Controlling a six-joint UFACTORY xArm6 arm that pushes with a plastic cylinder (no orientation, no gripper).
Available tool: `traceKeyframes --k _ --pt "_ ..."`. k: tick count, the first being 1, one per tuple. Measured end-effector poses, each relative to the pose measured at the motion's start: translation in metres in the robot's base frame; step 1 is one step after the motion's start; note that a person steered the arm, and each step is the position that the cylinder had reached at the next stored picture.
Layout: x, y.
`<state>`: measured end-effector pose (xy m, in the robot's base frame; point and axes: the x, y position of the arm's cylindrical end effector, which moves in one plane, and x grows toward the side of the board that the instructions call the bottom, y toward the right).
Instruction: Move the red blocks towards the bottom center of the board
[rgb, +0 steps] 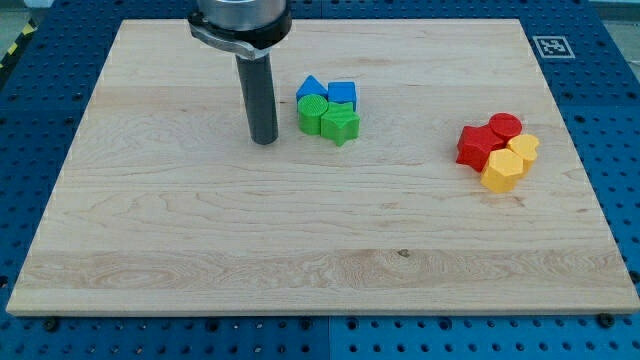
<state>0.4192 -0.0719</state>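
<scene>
The robot's tip (264, 141) rests on the wooden board (150, 230) at about 11 o'clock from the board's middle. It is only a plain dark rod, so it has no fingers to open or close, and it holds nothing.

Just to its 3 o'clock side sits a small bunch of blocks, near it but not touching. There is a blue triangle block (311, 88) and a blue cube (342, 93) at the back, with a green round block (313, 114) and a green star block (340, 125) in front.

Far off at 3 o'clock are the blocks for this job. A red star block (479, 146) and a red round block (505, 127) touch each other. A yellow six-sided block and a yellow heart block press against them on the 5 o'clock side.

The tip is well apart from the reds. It should probably go round behind them, to their 1 o'clock side, then push slowly toward 7 o'clock. The yellow ones may slide along too, so taking one red at a time looks safer.

A black and white square marker (551, 46) sits at the board's 1 o'clock corner. No words can be read
</scene>
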Motion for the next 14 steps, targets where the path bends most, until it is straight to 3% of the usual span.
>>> traceKeyframes --k 2,5,7,9,10,12,14 --pt "0.015 0.009" --pt "0.026 0.127" --pt "-0.006 0.202" --pt "-0.048 0.332" --pt "-0.044 0.403" --pt "-0.011 0.395" --pt "-0.002 0.305"
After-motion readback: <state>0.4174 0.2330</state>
